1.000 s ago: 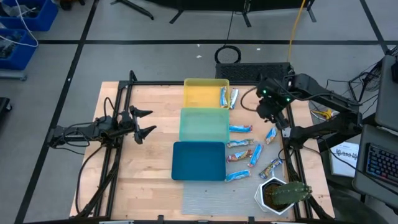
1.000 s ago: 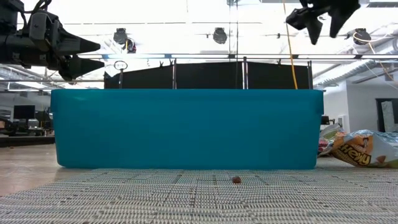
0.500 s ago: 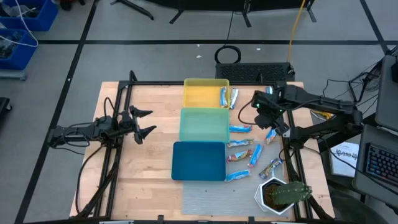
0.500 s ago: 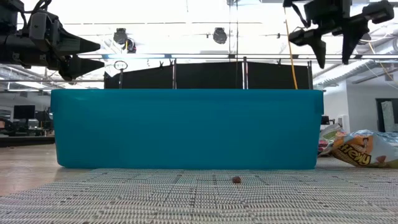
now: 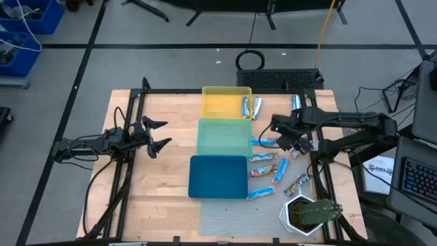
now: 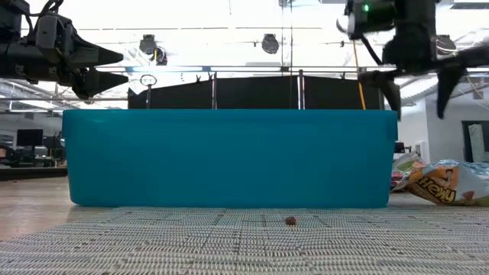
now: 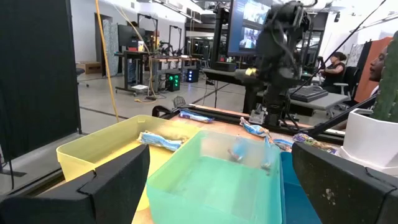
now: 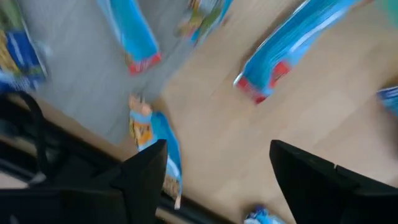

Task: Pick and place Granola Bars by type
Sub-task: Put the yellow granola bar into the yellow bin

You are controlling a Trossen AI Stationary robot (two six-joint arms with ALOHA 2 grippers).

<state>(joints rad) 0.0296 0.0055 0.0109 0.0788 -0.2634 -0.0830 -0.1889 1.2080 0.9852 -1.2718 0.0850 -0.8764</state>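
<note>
Along the bench's left edge, the left arm waits with its left pincer (image 5: 158,134) raised above the wood, its two fingers spread and nothing between them.

At mid-bench three trays stand in a row running from the far edge toward the near edge: a yellow tray (image 5: 220,102), a green tray (image 5: 222,137) and a blue tray (image 5: 217,176), each touching the next. Two granola bars (image 5: 250,107) lie against the yellow tray's right side; whether they sit inside its rim cannot be told. The green and blue trays hold no bars.

Right of the trays, the remaining bars lie loose on the wood and a grey mat: one beside the green tray (image 5: 263,141), two beside the blue tray (image 5: 262,158), and others toward the right edge (image 5: 298,182), with one near the blue tray's near right corner (image 5: 260,193).

Over these loose bars hangs the right pincer (image 5: 292,141), fingers apart and gripping nothing; the right wrist view shows blue wrappers with red ends (image 8: 292,48) on the wood and the mat beneath it.

Near the bench's near right corner stands a potted cactus (image 5: 311,214) in a white pot.
</note>
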